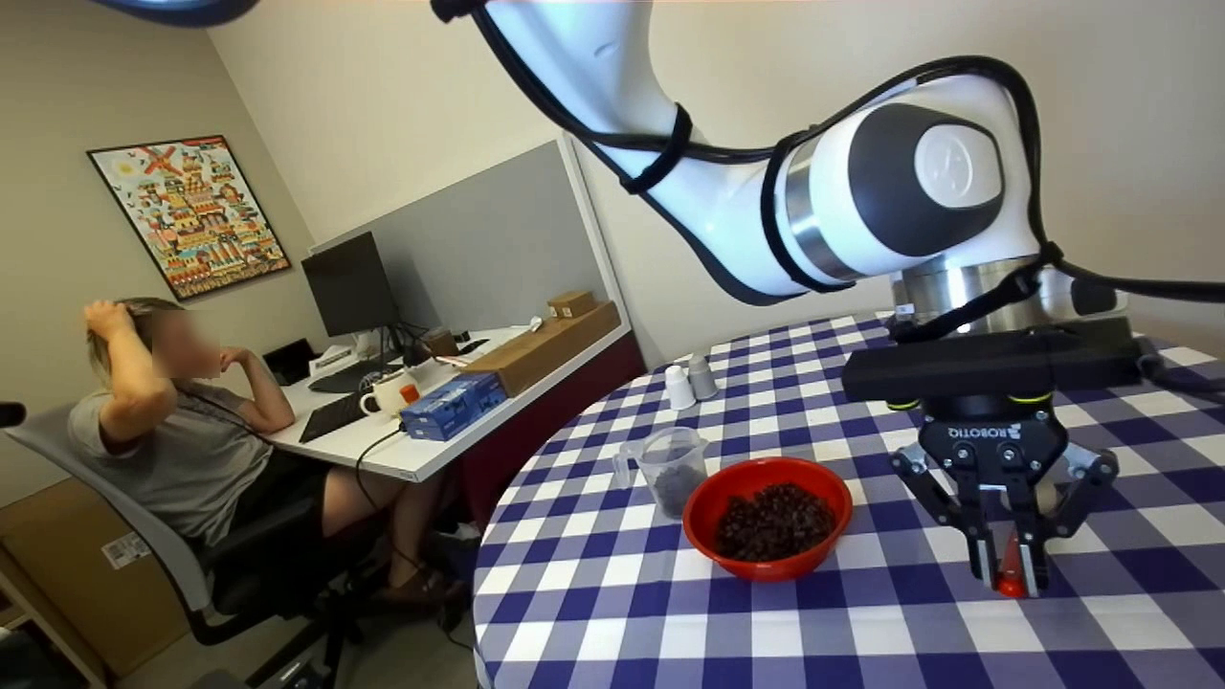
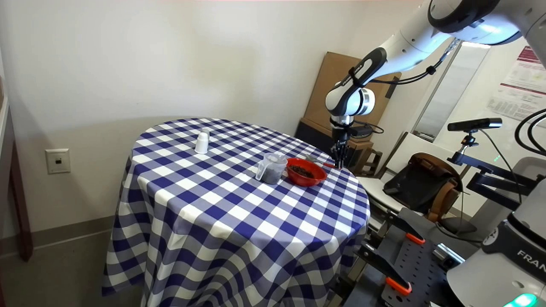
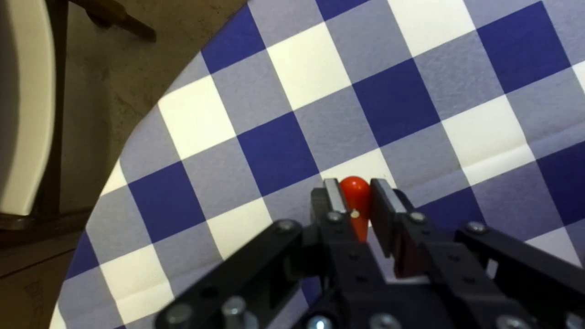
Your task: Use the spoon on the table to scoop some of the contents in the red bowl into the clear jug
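Checked tbl (image 1: 612, 598), arm (image 1: 727, 206) arched over, fingers (image 1: 1031, 565) pointing dn, gripping spoon hdl (image 3: 358, 201)

The gripper (image 3: 355, 186) took up the bottom of the wrist view, its fingers (image 3: 336, 196) pinching the spoon (image 3: 356, 197) by its red-orange handle (image 3: 360, 228), the rounded end toward the top. Around them spread the table (image 3: 282, 153) under its blue-and-white checkered cloth (image 3: 396, 103), its rim curving down the left. Beyond showed brownish floor (image 3: 125, 82), a pale curved slab (image 3: 29, 109) and a brown panel (image 3: 39, 288) with faint lettering.
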Motion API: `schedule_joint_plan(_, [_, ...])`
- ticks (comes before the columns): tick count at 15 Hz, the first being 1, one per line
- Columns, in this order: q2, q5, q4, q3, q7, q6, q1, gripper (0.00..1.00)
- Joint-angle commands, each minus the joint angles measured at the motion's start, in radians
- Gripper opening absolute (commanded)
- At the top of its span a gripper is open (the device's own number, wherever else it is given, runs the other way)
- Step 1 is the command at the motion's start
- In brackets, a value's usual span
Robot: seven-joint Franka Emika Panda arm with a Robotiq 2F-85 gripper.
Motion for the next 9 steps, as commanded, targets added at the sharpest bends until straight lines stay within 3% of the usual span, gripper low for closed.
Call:
schedule_joint_plan(1, [0.040, 0.054, 0.058, 0.032, -0.079, -0.072, -0.046, 0.07])
schedule_joint_plan(2, [0.044, 0.060, 0.056, 0.034, -0.088, -0.080, -0.052, 0.08])
schedule_joint_plan(3, [0.044, 0.069, 0.053, 0.039, -0.100, -0.090, -0.059, 0.45])
schedule_joint_plan(5, [0.047, 0.080, 0.049, 0.043, -0.112, -0.099, -0.066, 0.51])
schedule_joint_plan(9, [0.037, 0.125, 0.062, 0.060, -0.104, -0.145, -0.076, 0.81])
